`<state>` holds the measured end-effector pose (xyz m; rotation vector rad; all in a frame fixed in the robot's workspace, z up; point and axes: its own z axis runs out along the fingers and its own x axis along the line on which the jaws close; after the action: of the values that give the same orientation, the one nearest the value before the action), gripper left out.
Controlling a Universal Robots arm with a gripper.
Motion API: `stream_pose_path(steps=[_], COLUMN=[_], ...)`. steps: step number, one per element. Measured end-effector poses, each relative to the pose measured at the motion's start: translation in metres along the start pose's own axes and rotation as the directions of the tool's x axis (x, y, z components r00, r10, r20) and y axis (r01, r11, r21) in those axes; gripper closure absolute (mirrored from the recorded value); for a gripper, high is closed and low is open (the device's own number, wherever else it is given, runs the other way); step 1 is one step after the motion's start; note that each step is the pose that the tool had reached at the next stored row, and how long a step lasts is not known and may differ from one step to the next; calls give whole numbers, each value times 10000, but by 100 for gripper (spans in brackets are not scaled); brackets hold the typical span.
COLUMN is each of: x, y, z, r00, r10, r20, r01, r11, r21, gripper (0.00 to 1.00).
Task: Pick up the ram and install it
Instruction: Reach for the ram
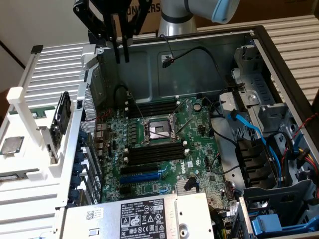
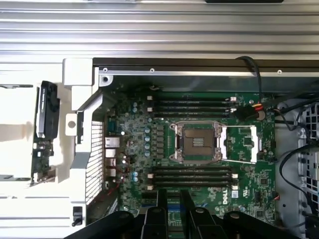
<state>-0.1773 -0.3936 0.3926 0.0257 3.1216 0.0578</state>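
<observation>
Hovering, spread and empty: my black hand [image 1: 123,59]. Dark-green ram stick [image 1: 61,119] at eight o'clock in white rack [image 1: 22,97]; best aligned squarely along it.

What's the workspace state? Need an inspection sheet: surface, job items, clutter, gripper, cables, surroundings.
Surface: open PC case, motherboard exposed, CPU socket between black memory slots.
Job's things: ram stands on edge in the white rack outside the case, at the exterior view's left; not gripped.
Clutter: small square silver part on the rack.
Grippers: gripper open, empty, above the case, apart from the ram.
Cables: blue cable and black cable inside the case, off the slots.
Surroundings: labelled power supply; cardboard box behind.
</observation>
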Motion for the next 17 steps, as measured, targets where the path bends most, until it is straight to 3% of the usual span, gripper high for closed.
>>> stream_pose_path(steps=[13,17], x=[582,707], y=[-9,-11], z=[-10,-13], r00=[10000,9999], r10=[-24,-54], r20=[-7,-119], r01=[24,54], r11=[10000,10000], r21=[-2,-2], gripper=[75,75])
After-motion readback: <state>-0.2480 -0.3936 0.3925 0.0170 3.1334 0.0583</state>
